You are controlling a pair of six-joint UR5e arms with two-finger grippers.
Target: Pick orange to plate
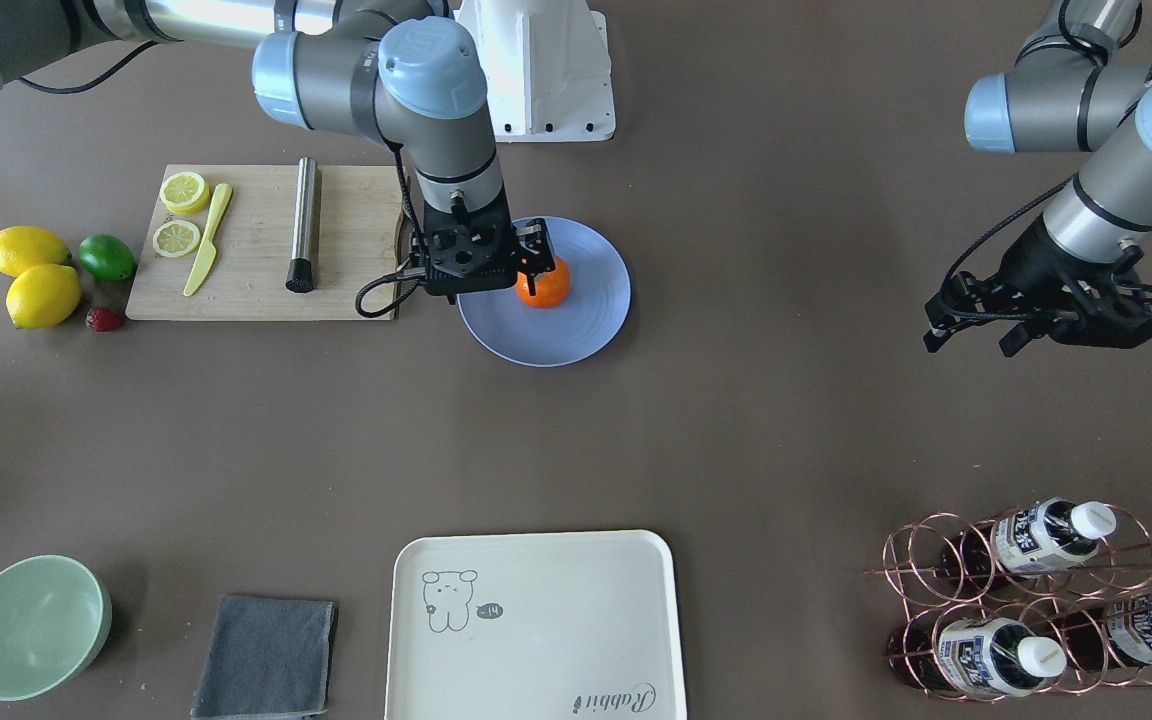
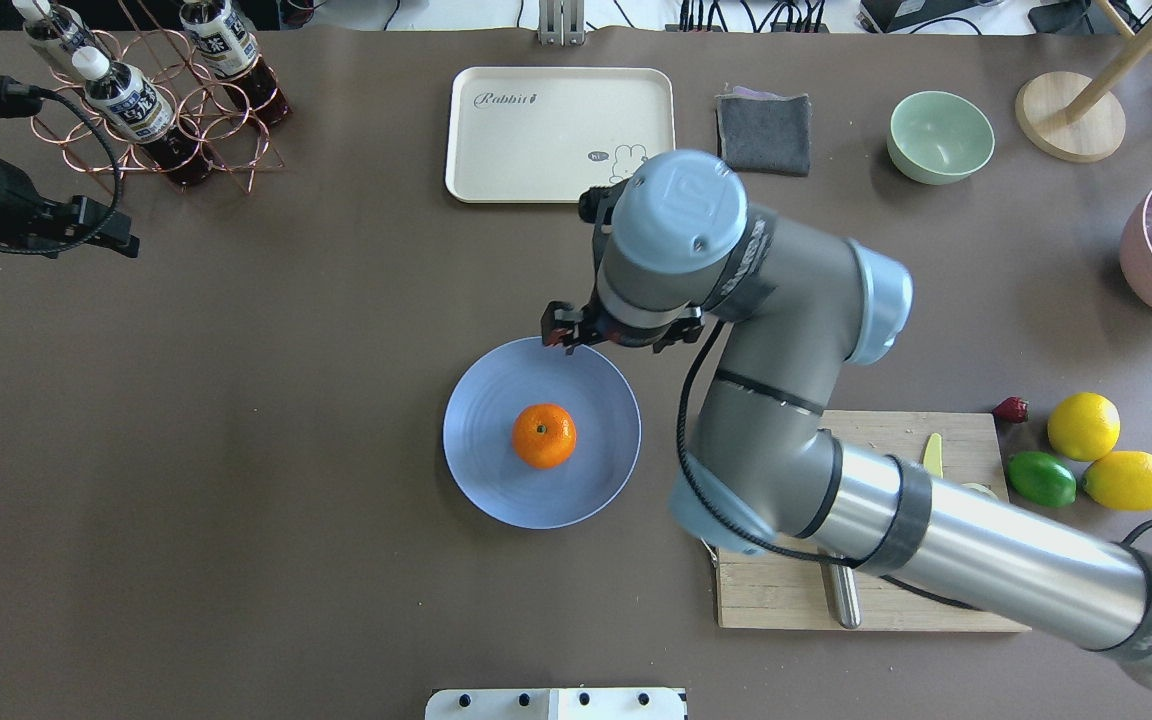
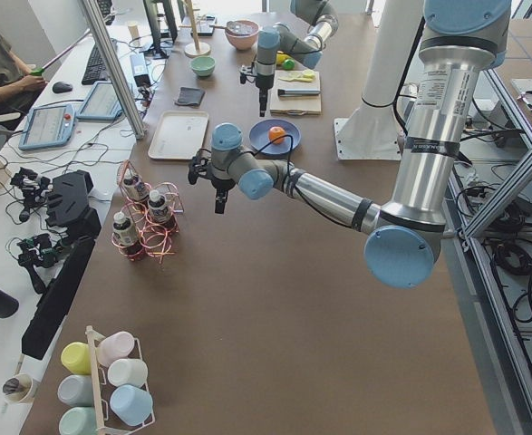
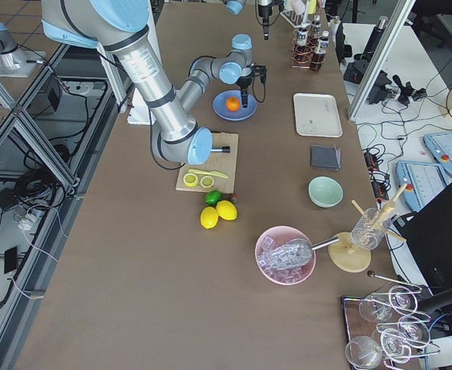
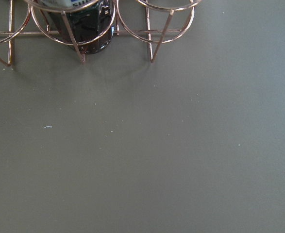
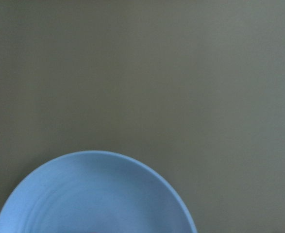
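Observation:
The orange [image 2: 544,435] lies free on the middle of the blue plate [image 2: 481,460]; in the front view the orange [image 1: 546,285] is partly covered by my right arm. My right gripper [image 1: 491,270] hangs above the plate's far rim, lifted clear of the fruit, and looks open with nothing in it. Its wrist view shows only the plate's edge [image 6: 93,194] and bare table. My left gripper [image 1: 976,340] is open and empty, far off beside the bottle rack [image 2: 156,90].
A cutting board [image 1: 256,240] with lemon slices, a yellow knife and a steel rod lies beside the plate. Two lemons [image 1: 31,275], a lime [image 1: 106,257] and a strawberry sit past it. A cream tray [image 1: 536,625], grey cloth [image 1: 266,655] and green bowl [image 1: 31,625] line the operators' edge.

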